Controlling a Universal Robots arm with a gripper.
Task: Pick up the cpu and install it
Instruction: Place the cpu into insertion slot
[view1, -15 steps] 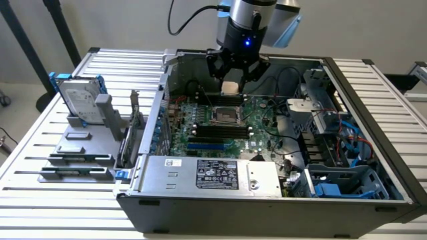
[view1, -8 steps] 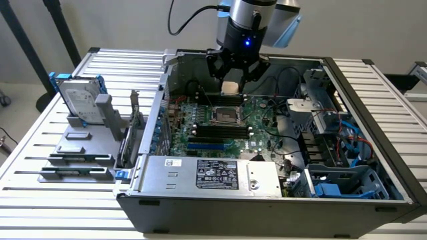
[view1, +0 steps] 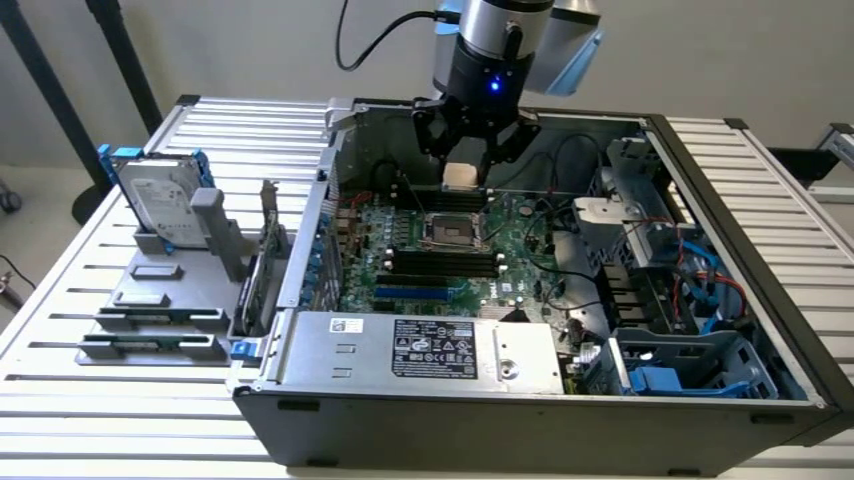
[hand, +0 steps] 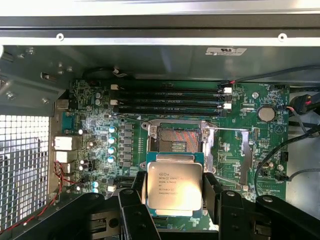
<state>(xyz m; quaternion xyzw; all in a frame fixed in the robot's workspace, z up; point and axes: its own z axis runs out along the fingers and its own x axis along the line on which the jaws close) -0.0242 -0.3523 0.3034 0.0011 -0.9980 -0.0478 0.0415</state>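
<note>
Silver cpu (hand: 173, 185) sits clamped in the gripper (view1: 463, 170), above the green board (hand: 95, 125), near the open socket (hand: 177, 139). Keep it level and square to the socket frame.

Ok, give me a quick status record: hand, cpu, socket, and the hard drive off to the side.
hand: closed on the cpu, raised above the board
cpu: held flat by its edges, metal top up, not seated
socket: open and empty, close by the cpu
hard drive: upright on its stand, outside the case, at the exterior view's left
</note>
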